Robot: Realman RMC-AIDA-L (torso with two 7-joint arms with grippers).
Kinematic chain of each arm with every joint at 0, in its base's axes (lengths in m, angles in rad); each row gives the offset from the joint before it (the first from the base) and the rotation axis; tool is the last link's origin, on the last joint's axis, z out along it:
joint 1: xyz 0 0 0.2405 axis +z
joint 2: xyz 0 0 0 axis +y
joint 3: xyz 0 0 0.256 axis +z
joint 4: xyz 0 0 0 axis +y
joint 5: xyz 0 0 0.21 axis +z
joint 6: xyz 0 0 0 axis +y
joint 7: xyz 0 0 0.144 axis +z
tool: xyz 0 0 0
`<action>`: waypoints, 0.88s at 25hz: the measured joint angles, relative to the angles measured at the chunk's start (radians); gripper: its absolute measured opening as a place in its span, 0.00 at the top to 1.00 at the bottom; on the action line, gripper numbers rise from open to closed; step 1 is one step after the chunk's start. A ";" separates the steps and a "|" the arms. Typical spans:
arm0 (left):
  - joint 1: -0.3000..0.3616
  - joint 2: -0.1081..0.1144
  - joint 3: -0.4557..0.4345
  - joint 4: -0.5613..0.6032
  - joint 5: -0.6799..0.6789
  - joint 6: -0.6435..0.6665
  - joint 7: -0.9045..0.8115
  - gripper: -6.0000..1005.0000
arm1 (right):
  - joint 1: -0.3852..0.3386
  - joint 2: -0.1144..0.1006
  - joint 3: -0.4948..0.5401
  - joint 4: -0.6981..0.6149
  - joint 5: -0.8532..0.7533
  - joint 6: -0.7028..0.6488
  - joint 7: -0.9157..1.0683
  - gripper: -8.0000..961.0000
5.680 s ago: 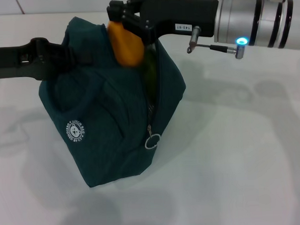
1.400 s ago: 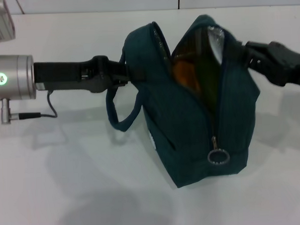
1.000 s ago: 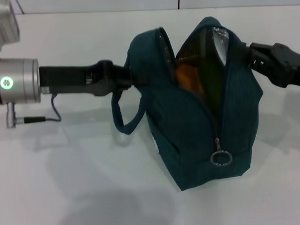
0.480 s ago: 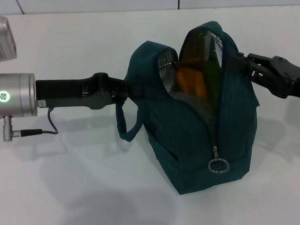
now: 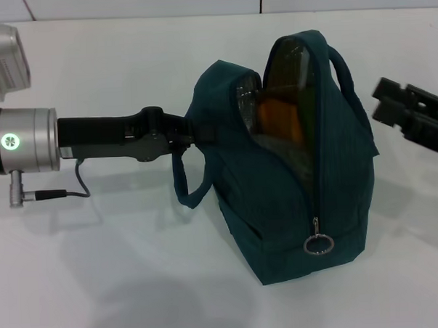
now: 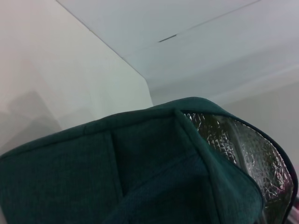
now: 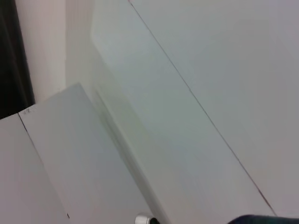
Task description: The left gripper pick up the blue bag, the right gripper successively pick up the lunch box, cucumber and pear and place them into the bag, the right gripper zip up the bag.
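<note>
The blue bag (image 5: 278,190) stands upright on the white table, its top open and the zip undone down to the ring pull (image 5: 318,244). The orange pear (image 5: 279,121) shows inside against the foil lining (image 5: 247,97). A dark green length to the right of it (image 5: 291,70) looks like the cucumber. The lunch box is hidden. My left gripper (image 5: 199,132) is shut on the bag's left side near a handle. My right gripper (image 5: 382,101) is open and empty, just right of the bag and apart from it. The left wrist view shows the bag's fabric (image 6: 140,177) and lining (image 6: 238,149).
One bag handle (image 5: 187,187) hangs in a loop under my left gripper. The white table (image 5: 122,284) runs back to a wall at the far edge. The right wrist view shows mostly white surfaces.
The pear went into the bag. My right gripper has let go of the bag's right side and drawn back to the right. The left gripper still holds the bag.
</note>
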State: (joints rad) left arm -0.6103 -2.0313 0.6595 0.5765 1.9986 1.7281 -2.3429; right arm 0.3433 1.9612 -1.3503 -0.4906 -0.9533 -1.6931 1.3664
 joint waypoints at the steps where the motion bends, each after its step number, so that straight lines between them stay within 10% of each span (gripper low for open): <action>1: 0.001 -0.001 -0.001 0.000 -0.001 0.000 0.000 0.95 | -0.009 -0.001 0.002 0.001 -0.002 -0.006 -0.007 0.51; 10: 0.000 -0.007 0.000 0.000 -0.002 0.001 0.002 0.95 | -0.160 0.035 0.006 0.061 -0.144 -0.093 -0.424 0.19; 22: -0.002 -0.013 0.012 0.000 0.001 0.001 0.005 0.95 | -0.151 0.049 -0.012 0.240 -0.201 -0.093 -0.620 0.18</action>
State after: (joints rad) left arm -0.6125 -2.0441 0.6718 0.5768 2.0000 1.7288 -2.3375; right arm 0.1923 2.0099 -1.3620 -0.2503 -1.1541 -1.7861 0.7463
